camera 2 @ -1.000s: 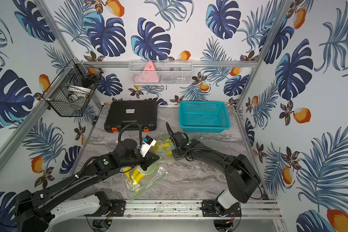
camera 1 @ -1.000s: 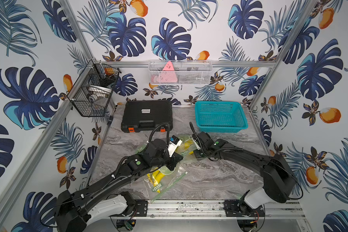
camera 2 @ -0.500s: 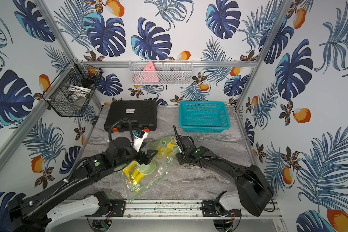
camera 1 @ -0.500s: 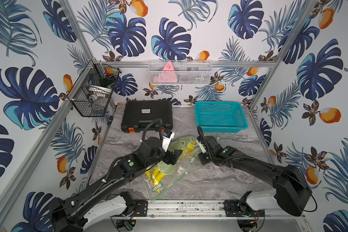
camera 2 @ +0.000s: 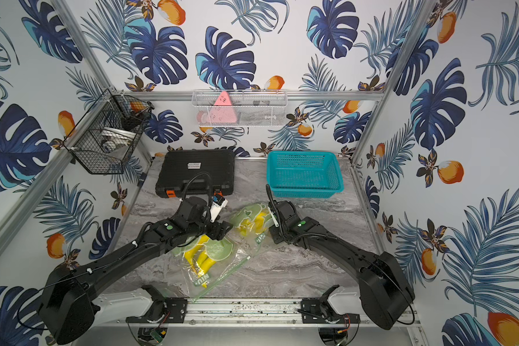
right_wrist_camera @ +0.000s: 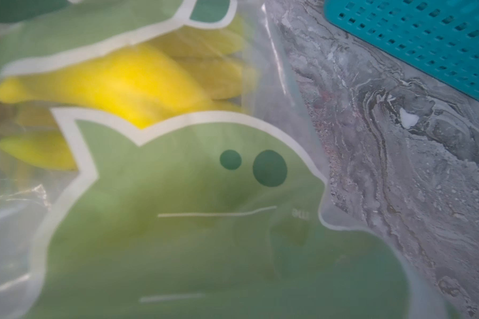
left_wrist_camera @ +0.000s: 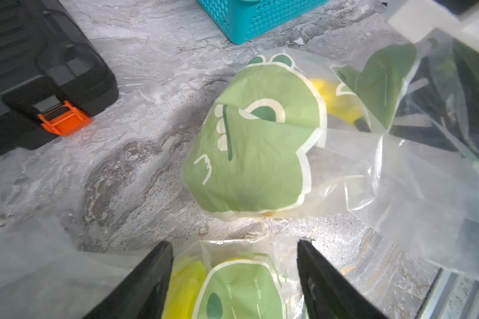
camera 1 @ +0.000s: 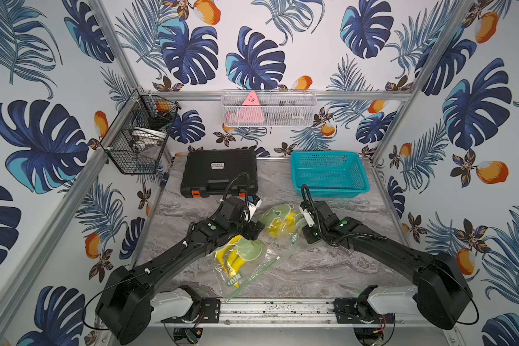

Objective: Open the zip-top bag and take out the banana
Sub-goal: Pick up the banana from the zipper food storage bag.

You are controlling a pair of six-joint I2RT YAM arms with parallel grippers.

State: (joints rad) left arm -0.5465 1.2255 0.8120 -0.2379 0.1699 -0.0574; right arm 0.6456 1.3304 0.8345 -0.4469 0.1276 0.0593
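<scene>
In both top views, two clear bags with green cartoon prints lie in the middle of the table (camera 1: 327,269). The near bag (camera 1: 246,260) lies flat with yellow bananas (camera 1: 231,260) inside. The left gripper (camera 1: 253,232) hangs over its far end. The far bag (camera 1: 277,214) stands up like a tent with a banana (camera 1: 289,220) inside. One side of it runs up to the right gripper (camera 1: 306,238). A black case (camera 1: 219,170) and a blue basket (camera 1: 330,191) sit at the back.

In the left wrist view, the left gripper (left_wrist_camera: 234,244) is wide open. Its two black fingers (left_wrist_camera: 150,281) are far apart and hold nothing. The near bag (left_wrist_camera: 238,290) lies under them. The far bag (left_wrist_camera: 255,154) is just past it, pulled up tight on one side.

In the right wrist view, the far bag (right_wrist_camera: 191,221) fills most of the picture, with the banana (right_wrist_camera: 116,82) inside. The plastic hides the right gripper's fingers. The bag is pulled tight up to that gripper, so it seems to pinch the bag.
</scene>
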